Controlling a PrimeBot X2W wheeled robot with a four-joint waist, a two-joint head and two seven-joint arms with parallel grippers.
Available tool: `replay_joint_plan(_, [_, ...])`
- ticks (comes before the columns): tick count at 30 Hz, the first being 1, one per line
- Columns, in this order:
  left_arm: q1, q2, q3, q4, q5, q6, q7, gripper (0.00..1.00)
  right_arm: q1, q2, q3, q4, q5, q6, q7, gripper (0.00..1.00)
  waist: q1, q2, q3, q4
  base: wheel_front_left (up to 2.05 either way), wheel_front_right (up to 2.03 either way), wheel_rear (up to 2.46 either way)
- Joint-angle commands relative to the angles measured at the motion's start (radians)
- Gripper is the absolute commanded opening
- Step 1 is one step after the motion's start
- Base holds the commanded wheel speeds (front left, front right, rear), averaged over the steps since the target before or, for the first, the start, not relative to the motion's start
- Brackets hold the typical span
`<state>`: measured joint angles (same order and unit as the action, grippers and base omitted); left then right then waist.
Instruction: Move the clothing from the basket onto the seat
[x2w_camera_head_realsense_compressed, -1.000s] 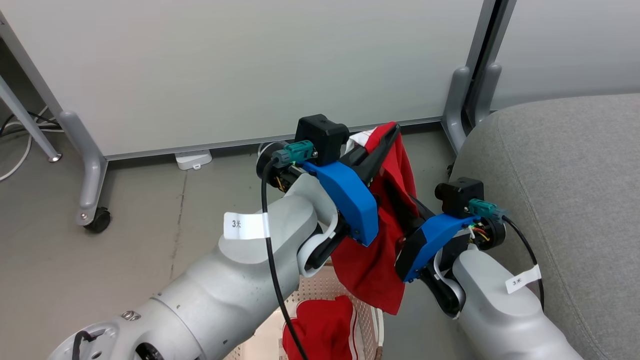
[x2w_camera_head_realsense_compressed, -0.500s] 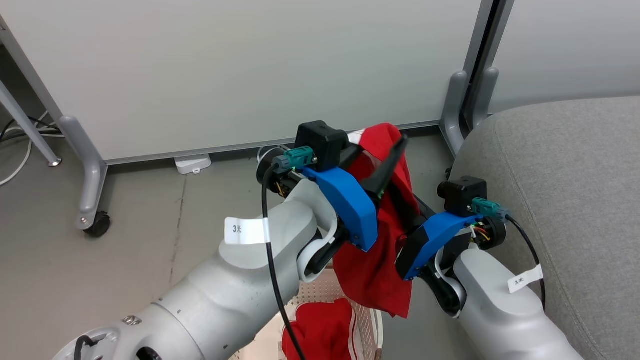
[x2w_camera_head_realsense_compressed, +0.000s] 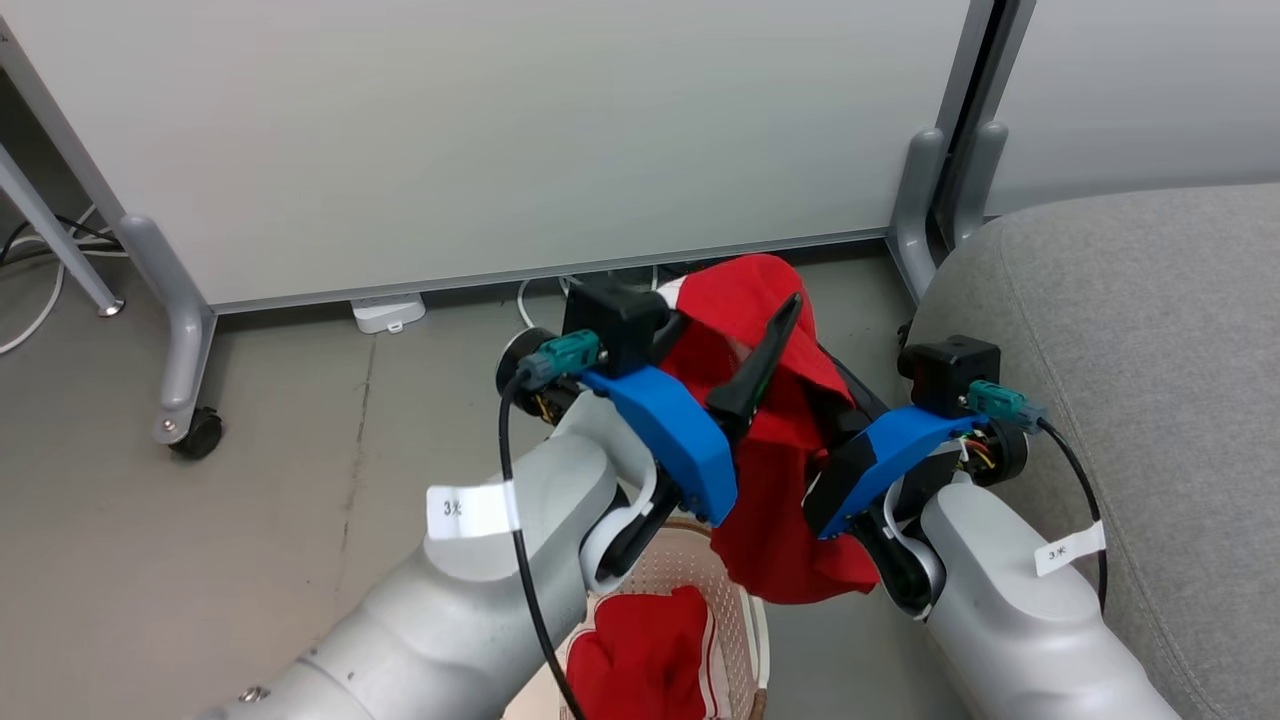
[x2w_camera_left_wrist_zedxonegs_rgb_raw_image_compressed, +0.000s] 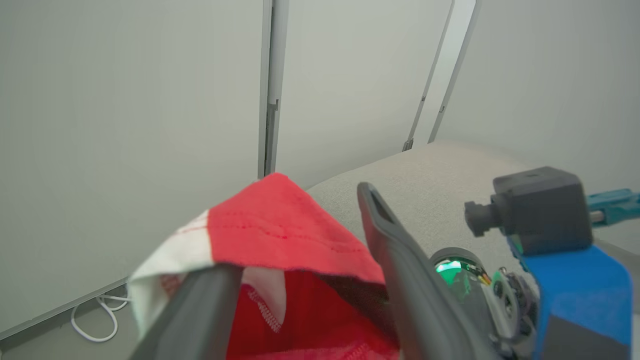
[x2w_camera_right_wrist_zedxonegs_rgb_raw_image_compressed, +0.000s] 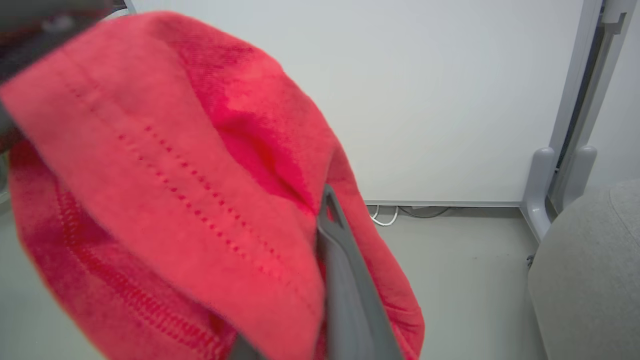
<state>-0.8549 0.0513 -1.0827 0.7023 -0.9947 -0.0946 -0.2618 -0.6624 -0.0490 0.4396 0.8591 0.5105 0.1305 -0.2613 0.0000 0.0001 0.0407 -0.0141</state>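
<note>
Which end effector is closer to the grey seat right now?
Right. The right end effector is just off the seat on its left side, shut on the red garment. The left end effector is farther left, open.

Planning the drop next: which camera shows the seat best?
The head view: the seat shows its broad grey top and rounded front edge, right of the lifted garment. The left wrist view shows a pale stretch of it beyond the garment; the right wrist view catches one corner, lower right.
</note>
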Motion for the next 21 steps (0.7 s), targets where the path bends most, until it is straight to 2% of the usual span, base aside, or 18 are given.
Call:
replay_joint_plan(1, [0.028,0.010,0.019,-0.011,0.031,-0.005,-0.005,1.00,0.002,-0.003,-0.007,-0.006,-0.010,0.000,-0.006,0.00,0.0000,-0.0001,0.002,0.001,0.00,0.00,0.00])
replay_joint_plan(11, [0.209,0.070,0.182,-0.140,0.264,-0.022,-0.004,1.00,0.011,-0.003,-0.055,-0.020,-0.033,0.000,-0.006,0.00,0.0000,-0.0001,0.016,0.010,0.00,0.00,0.00])
replay_joint_plan(21, [0.360,0.121,0.318,-0.240,0.420,-0.029,-0.004,1.00,0.020,-0.003,-0.074,-0.030,-0.044,0.000,-0.006,0.00,0.0000,-0.0001,0.019,0.011,0.00,0.00,0.00])
